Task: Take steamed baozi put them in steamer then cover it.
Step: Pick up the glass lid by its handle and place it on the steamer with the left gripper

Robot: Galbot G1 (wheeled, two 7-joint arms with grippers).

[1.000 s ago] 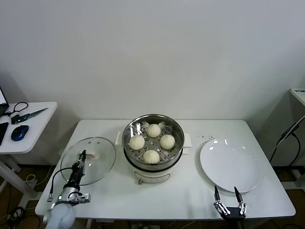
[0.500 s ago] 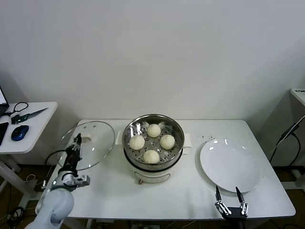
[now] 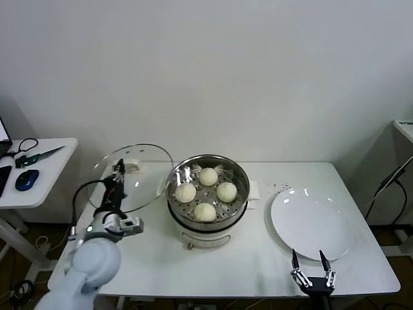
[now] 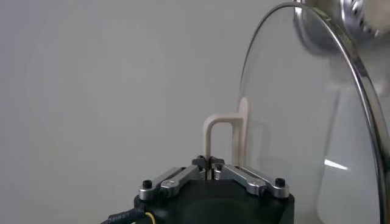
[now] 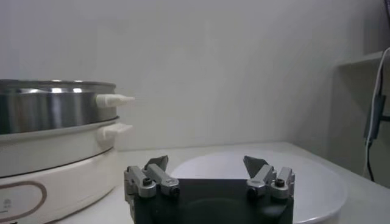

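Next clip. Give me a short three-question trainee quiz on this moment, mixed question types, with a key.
1. True or false: the round clear glass lid already rests on the round shiny steel steamer pot.
2. How many small cream-white dough buns sit on the perforated tray inside that pot?
3. Multiple choice: the right gripper is
A. clamped on a bun
B. open, at the table's near edge by the flat white plate
C. holding the lid

Key:
1. False. The left gripper holds the lid by its cream-white handle, tilted in the air to the pot's left.
2. Four.
3. B.
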